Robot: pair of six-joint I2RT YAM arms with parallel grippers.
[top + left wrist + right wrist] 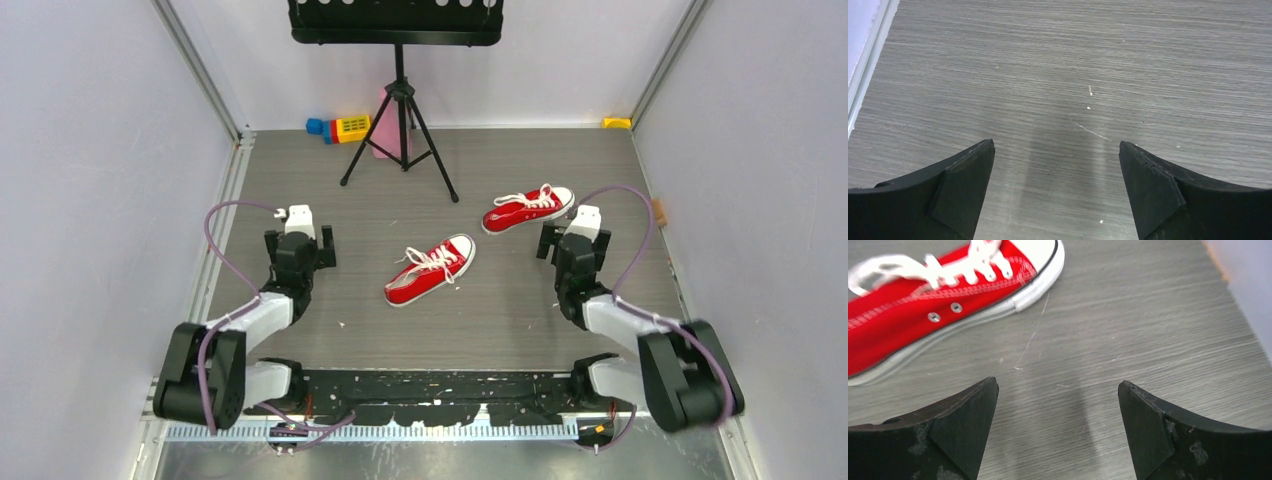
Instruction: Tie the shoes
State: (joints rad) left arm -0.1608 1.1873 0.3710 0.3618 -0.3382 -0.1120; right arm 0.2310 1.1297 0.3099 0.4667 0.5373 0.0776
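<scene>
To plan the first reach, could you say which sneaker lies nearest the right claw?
The farther, right-hand sneaker, beside the right claw; the other sneaker lies centrally.

A robotics lab cell is suggested: the desk (330,200) is enclosed by white panels (100,150) and aluminium posts (202,75) around the tripod (400,110).

A: What stands at the far edge of the grey wood-grain tabletop (520,300)?

B: A black tripod stand (400,120) with a perforated shelf (396,22) on top. Its legs spread near the middle of that edge.

A: Anything around it?

B: A toy of blue, red and yellow blocks (338,128) lies just left of the legs. Something pink (384,130) sits behind them.

A: And the corners?

B: A small yellow piece (617,122) is in the far right corner, and a brownish bit (658,212) is at the right edge. Thin white scraps (1091,131) dot the surface.
</scene>
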